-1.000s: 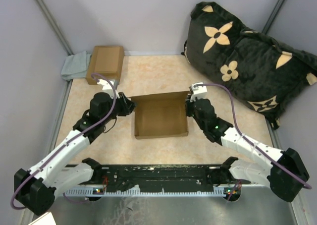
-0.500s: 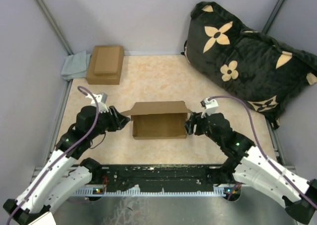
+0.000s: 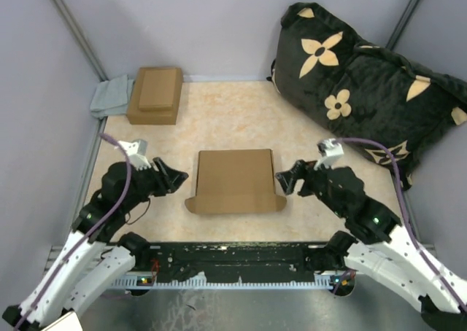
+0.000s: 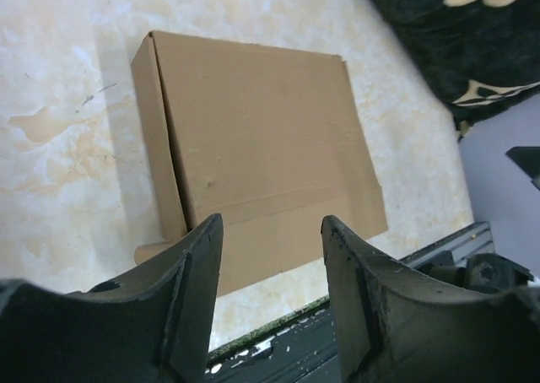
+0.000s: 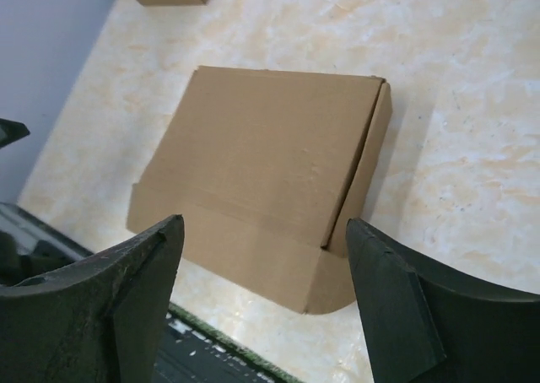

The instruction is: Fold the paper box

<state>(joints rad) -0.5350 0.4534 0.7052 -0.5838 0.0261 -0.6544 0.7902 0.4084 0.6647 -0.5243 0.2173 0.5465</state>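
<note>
From where I stood, the plain brown corrugated cardboard paper box [image 3: 235, 176] lay flat on the mottled beige surface [image 3: 219, 119], directly between the two end effectors. Its lid was down, and a front flap with rounded corners spread toward the arms' bases. The left end effector [image 3: 179, 178] hovered just beside its left edge, jaws apart and empty. The right end effector [image 3: 284, 182] hung just beside the opposite edge, spread wide, gripping nothing.
</note>
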